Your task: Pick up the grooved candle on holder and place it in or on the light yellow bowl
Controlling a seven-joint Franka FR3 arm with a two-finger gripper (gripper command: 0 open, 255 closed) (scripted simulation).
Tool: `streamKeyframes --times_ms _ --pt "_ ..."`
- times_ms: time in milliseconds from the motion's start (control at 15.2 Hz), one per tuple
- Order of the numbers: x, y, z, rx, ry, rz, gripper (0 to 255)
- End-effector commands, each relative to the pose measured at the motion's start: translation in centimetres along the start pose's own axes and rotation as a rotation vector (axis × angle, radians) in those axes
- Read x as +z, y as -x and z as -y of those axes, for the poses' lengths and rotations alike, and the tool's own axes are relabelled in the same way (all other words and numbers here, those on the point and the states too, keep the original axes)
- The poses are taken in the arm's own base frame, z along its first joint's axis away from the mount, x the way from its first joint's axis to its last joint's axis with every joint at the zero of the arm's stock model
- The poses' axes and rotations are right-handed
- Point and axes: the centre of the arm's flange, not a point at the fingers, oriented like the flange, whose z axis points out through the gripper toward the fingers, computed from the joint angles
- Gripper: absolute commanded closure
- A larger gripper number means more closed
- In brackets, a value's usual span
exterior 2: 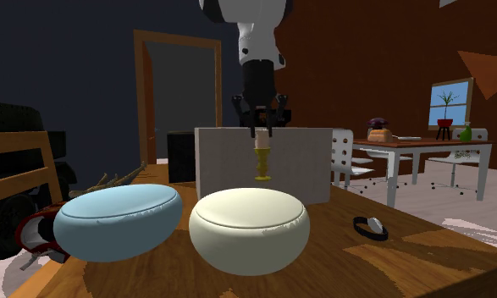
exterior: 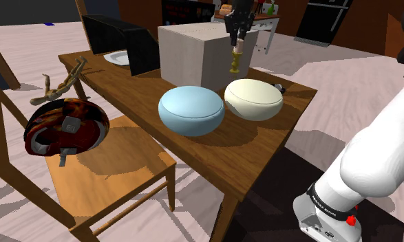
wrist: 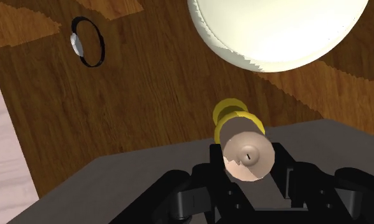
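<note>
My black gripper [exterior: 236, 33] is shut on the top of a pale, cream-coloured candle in a brass-yellow holder [exterior: 235, 60]. The candle hangs upright, lifted off the wooden table [exterior: 214, 148], close to the grey box [exterior: 193, 48]. In the wrist view the fingers clasp the candle's top [wrist: 248, 156], and the holder's base shows below it. The light yellow bowl [exterior: 254, 99] stands on the table just in front of the candle, and it also shows as the light yellow bowl [exterior 2: 249, 229] and the light yellow bowl [wrist: 274, 28]. From the second exterior view, the gripper [exterior 2: 262, 129] holds the candle [exterior 2: 262, 161] above and behind the bowl.
A light blue bowl [exterior: 191, 110] stands next to the yellow one. A small black ring [exterior 2: 370, 227] lies on the table beside the yellow bowl. A wooden chair [exterior: 104, 172] with a dark red helmet [exterior: 65, 129] stands at the table's side, and a black monitor [exterior: 121, 38] stands at the far end.
</note>
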Motion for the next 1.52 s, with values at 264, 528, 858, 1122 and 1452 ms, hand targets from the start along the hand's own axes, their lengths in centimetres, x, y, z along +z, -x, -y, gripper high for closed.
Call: streamKeyframes --times_ms 264,528,858,1122,1452 --pt "-3.2 0.3 -0.2 0.0 0.0 0.001 255" --pt "-5.3 0.5 -0.3 0.0 0.0 0.001 255" --pt "-7.0 4.2 0.8 0.0 0.0 0.001 255" --pt "-8.1 9.2 2.3 0.0 0.0 0.001 255" --pt "-9.6 15.3 4.2 0.0 0.0 0.001 255"
